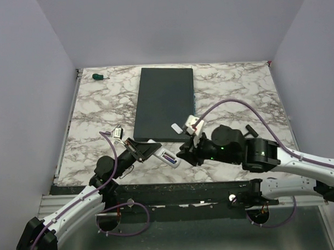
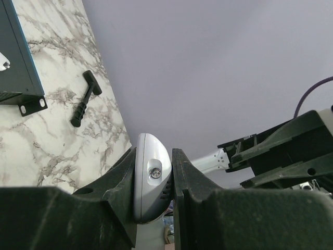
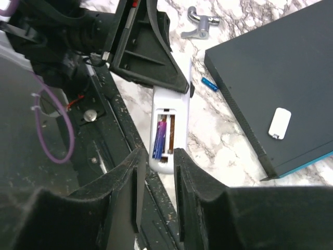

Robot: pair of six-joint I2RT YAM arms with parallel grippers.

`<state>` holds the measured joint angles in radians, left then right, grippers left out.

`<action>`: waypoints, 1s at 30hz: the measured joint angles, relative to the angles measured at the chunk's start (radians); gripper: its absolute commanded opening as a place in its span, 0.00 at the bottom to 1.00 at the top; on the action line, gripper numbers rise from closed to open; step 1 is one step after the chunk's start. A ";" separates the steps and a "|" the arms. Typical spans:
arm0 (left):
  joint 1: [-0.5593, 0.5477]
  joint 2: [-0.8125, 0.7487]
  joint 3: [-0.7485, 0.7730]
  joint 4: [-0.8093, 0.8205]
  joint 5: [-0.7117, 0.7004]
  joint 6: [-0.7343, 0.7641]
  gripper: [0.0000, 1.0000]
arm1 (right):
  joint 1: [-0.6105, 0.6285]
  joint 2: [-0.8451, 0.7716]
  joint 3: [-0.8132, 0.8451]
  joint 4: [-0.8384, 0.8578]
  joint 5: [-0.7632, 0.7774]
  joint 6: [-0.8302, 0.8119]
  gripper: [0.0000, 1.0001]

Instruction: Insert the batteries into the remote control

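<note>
Left gripper [image 1: 144, 150] clamped tight on the remote control [image 1: 163, 155], fingers pinching the rounded end; in the left wrist view that end sits squeezed between the two pads; remote is near the front edge of the marble table [image 1: 101, 116], just in front of the near edge of the dark grey slab [image 1: 165, 100]; it is held well clear of the tabletop.

Remote long axis runs diagonally in the top view, gripped end up-left, free end down-right toward the right gripper [image 1: 185, 152]; back faces up, battery bay open.

Purple-blue battery [image 3: 160, 136] sits in the bay's left slot, lying along the remote's long axis; slot beside it shows no battery; blue battery [image 3: 209, 84] lies loose on the marble between remote and slab edge, angled across the remote's axis.

Right gripper partly open, narrow gap between fingers, holding nothing; the remote's free end shows through the gap just beyond the fingertips; contact unclear.

White cover piece [image 3: 280, 123] flat on the slab near its corner; green-handled screwdriver [image 1: 99, 76] at the far-left table corner; black T-shaped tool [image 2: 86, 99] on the marble, well apart from the remote.
</note>
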<state>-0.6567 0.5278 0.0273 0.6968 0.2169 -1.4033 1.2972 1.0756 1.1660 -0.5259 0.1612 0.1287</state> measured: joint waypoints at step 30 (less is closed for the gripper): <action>0.000 0.015 0.000 -0.072 -0.007 -0.034 0.00 | 0.000 -0.167 -0.374 0.296 -0.001 0.191 0.16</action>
<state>-0.6567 0.5426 0.0273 0.6250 0.2096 -1.4376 1.2972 0.9081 0.7918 -0.2298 0.1604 0.3199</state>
